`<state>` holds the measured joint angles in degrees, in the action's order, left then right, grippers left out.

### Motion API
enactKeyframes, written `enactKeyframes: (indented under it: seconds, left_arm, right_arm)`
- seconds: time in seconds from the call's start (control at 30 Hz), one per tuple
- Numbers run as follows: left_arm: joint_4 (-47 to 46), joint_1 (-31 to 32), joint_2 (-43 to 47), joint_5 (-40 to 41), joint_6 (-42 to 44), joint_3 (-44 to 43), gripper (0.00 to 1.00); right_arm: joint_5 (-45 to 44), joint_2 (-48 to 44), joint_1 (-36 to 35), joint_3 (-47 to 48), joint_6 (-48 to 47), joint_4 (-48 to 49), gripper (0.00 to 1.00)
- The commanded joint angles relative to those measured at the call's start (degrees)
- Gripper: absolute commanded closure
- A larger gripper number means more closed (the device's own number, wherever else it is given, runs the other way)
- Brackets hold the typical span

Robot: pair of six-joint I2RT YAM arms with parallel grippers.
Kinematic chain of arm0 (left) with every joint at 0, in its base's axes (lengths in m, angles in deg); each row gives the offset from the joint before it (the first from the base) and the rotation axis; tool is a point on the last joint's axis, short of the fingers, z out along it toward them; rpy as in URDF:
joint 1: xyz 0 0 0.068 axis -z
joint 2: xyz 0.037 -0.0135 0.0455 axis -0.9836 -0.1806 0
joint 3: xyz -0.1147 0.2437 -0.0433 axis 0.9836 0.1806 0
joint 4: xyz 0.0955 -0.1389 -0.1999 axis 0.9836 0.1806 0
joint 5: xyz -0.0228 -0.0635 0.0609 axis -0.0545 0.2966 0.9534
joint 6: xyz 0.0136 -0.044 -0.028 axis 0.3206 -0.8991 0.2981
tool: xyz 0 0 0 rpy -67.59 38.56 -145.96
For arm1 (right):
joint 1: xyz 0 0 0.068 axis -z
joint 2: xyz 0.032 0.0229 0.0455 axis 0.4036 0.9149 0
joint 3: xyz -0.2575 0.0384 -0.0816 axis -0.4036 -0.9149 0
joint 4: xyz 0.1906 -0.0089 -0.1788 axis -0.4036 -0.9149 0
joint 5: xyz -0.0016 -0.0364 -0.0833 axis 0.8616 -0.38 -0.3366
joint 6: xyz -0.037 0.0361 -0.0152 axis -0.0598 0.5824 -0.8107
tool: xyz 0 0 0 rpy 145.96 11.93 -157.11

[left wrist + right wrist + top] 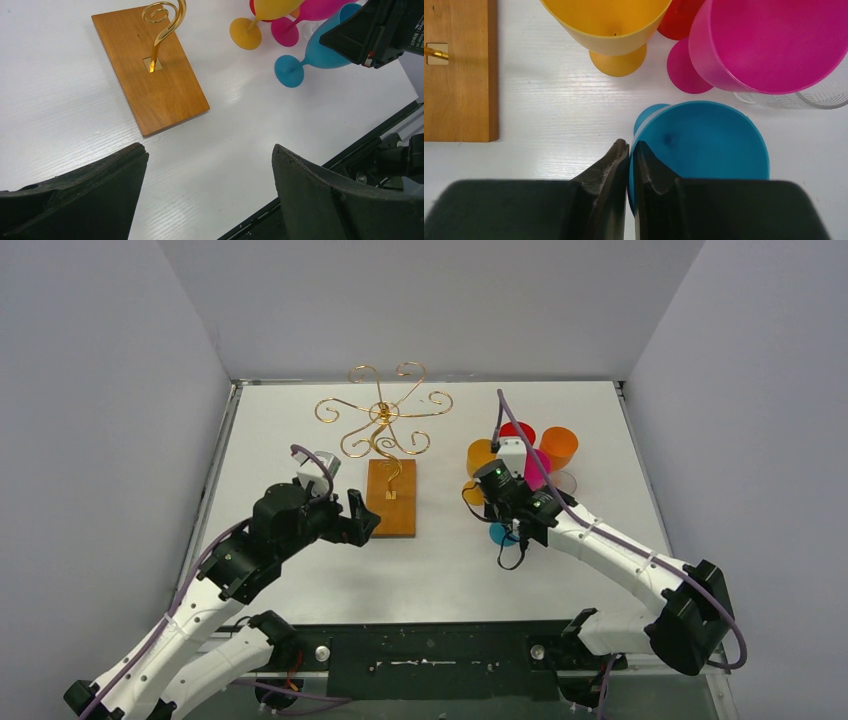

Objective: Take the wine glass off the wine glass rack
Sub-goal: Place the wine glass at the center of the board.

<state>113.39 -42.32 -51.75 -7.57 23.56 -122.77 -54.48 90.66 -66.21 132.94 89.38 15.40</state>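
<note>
As the right end effector (629,146) is pinched shut on the rim of the blue wine glass (709,140), at 3 o'clock of the wine glass rack (391,502), seat its foot flat on the surface (549,100) before releasing; the left end effector (210,150) gapes empty.

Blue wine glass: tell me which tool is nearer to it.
Right. The right tool is shut on the rim of the blue wine glass; the left tool hangs open beside the base of the wine glass rack, apart from the glass.
</note>
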Motion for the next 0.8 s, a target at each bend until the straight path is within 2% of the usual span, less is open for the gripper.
enactKeyframes:
  seconds: [0.0,0.13,0.17,0.27,0.33,0.4,0.43,0.6,0.77]
  left_arm:
    - [-0.18,-0.36,1.81,-0.6,0.49,-0.37,0.07]
    - [1.22,-0.44,1.79,-0.03,0.5,-0.42,0.07]
    - [1.18,-0.45,1.79,0.06,0.55,-0.2,0.07]
    - [0.72,-0.45,1.48,0.03,0.32,-0.05,0.07]
    - [0.43,-0.45,1.1,-0.19,0.18,-0.03,0.07]
    - [0.32,-0.45,0.79,-0.33,0.13,-0.08,0.07]
    - [0.42,-0.45,0.7,-0.38,0.13,-0.17,0.07]
    - [1.63,-0.6,0.42,0.77,1.22,-0.91,0.07]
    - [4.29,-1.97,-1.36,4.19,2.98,-2.76,0.07]
  right_arm:
    - [-0.93,1.69,0.56,2.27,-0.47,0.48,0.9]
    - [-1.49,1.6,1.93,4.15,-1.73,-2.45,0.85]
    - [-0.65,1.27,2.34,4.42,-1.97,-2.64,0.79]
    - [2.61,0.57,3.42,4.98,-2.59,-2.77,0.73]
    - [3.92,0.45,3.79,5.44,-2.58,-3.15,0.65]
    - [4.04,0.37,3.91,6.05,-2.58,-3.73,0.47]
    - [3.85,0.37,3.96,6.5,-2.71,-4.2,0.42]
    - [3.78,-1.48,3.98,10.02,-4.41,-6.28,0.26]
    - [3.01,-5.15,3.97,13.43,-7.33,-7.01,0.17]
